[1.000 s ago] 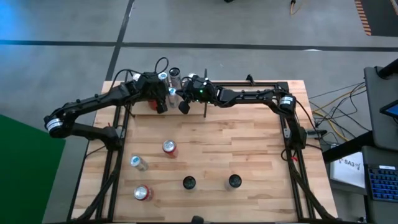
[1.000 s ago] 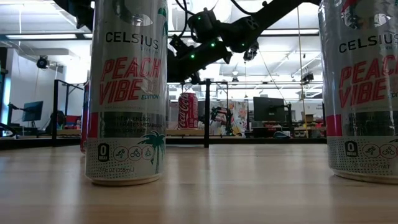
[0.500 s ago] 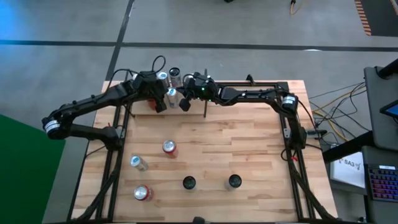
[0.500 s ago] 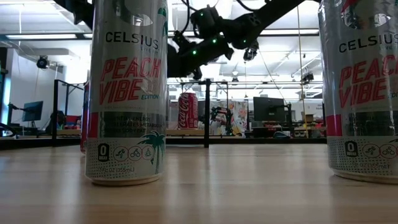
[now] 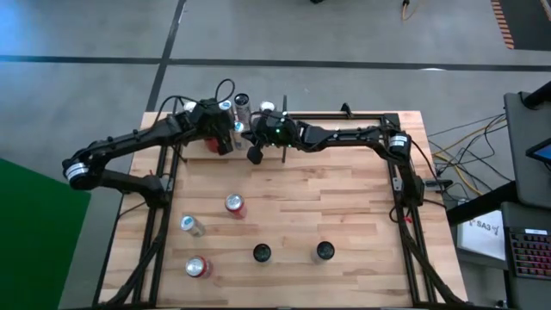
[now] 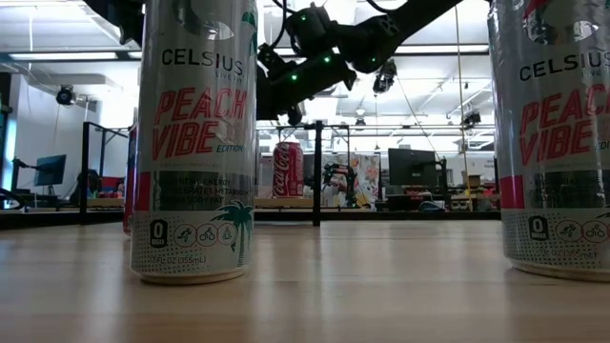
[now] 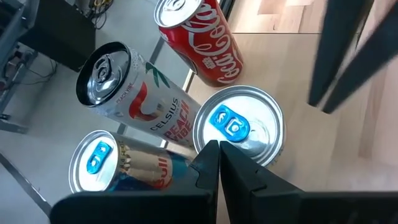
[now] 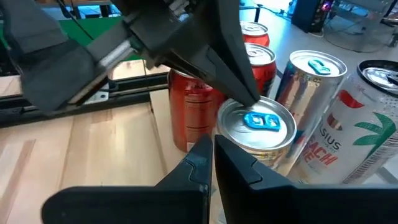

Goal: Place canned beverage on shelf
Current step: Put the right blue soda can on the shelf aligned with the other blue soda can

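Note:
A silver can with a blue tab point(image 7: 236, 124) point(image 8: 256, 121) stands upright among other cans at the left end of the shelf point(image 5: 362, 115). A red Coca-Cola can point(image 7: 200, 36), a Celsius can point(image 7: 127, 90) and a second blue-tabbed can point(image 7: 115, 165) stand close by it. My left gripper point(image 7: 217, 152) point(image 5: 225, 142) is shut, its tips at this can's lid. My right gripper point(image 8: 210, 149) point(image 5: 255, 155) is shut and points at the can's side from the table's right. The black divider rod point(image 6: 316, 171) stands just right of the group. My left gripper has its shut fingertips point(image 8: 249, 98) on the rim of the silver can's lid point(image 8: 239, 106), slanting down from the table's left. The can stands upright. My right gripper's shut tips are close to the can's side wall point(image 8: 231, 146); I cannot tell whether they touch.
Loose cans stand on the near half of the table: a red one point(image 5: 234, 204), a silver one point(image 5: 191, 226), another red one point(image 5: 197, 267) and two dark-topped ones point(image 5: 262, 253) point(image 5: 324, 251). Two Celsius cans point(image 6: 195, 143) point(image 6: 553, 133) fill the low view's foreground.

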Motion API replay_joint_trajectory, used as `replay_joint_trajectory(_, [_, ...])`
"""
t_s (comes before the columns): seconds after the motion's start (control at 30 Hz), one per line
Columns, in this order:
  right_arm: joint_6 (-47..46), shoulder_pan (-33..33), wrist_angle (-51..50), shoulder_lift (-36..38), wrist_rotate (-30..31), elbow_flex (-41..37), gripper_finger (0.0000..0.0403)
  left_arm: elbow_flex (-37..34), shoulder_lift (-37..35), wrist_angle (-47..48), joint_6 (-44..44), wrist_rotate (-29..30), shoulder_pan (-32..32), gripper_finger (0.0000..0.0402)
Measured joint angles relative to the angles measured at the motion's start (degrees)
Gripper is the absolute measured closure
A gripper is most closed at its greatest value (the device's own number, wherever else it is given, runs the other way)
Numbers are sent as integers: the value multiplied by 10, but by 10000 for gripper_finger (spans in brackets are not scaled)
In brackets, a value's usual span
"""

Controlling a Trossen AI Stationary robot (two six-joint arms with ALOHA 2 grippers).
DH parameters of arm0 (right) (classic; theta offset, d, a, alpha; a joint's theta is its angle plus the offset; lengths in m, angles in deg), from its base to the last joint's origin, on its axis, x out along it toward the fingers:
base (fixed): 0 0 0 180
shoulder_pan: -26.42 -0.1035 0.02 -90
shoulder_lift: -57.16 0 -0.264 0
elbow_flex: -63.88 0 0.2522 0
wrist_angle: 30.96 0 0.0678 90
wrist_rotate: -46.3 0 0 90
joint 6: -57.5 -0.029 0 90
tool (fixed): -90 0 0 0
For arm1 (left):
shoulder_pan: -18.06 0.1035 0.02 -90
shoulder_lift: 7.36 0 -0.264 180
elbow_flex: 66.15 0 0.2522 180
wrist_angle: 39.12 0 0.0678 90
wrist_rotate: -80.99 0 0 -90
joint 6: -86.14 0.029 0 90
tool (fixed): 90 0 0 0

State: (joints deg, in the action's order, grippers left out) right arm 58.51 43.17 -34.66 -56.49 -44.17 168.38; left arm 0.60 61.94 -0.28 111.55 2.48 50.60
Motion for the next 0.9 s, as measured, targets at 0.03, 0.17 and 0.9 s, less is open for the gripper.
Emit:
replay_joint_trajectory(0.03, [0, 0, 0, 0, 0, 0, 394, 0, 1, 0, -2, 0, 0, 402])
replay_joint_trajectory(0.17, [0, 1, -6, 0, 4, 0, 394, 0, 2, 0, -12, 0, 0, 402])
replay_joint_trajectory(0.9, [7, 6, -9, 0, 5, -1, 394, 1, -2, 14, -86, 1, -15, 402])
